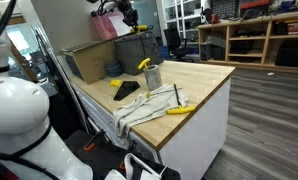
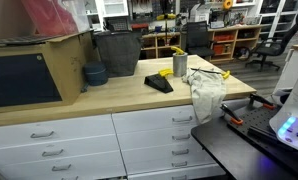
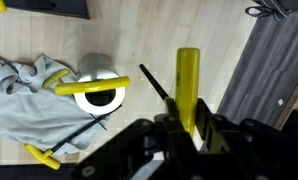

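Observation:
In the wrist view my gripper (image 3: pixel 188 114) is shut on a yellow-handled tool (image 3: pixel 188 80); its thin black shaft (image 3: pixel 155 82) slants up to the left. I am high above the wooden worktop (image 3: pixel 139 40). Below and to the left stands a metal cup (image 3: pixel 99 92) with another yellow-handled tool (image 3: pixel 89 85) standing in it, handle up. In both exterior views that cup (image 1: pixel 152 76) (image 2: pixel 179 65) stands by a crumpled grey cloth (image 1: pixel 139 112) (image 2: pixel 205 92). A third yellow-handled tool (image 1: pixel 179 109) (image 3: pixel 41 155) lies on the cloth. I can make out my gripper in the exterior views.
A black flat object (image 1: pixel 127 91) (image 2: pixel 157 83) lies on the worktop near the cup. Behind it are a blue bowl (image 2: pixel 94 73), a dark bin (image 2: pixel 117 52) and a cardboard box (image 2: pixel 64 60). The worktop's edge drops to grey floor (image 3: pixel 274 60) on the right of the wrist view.

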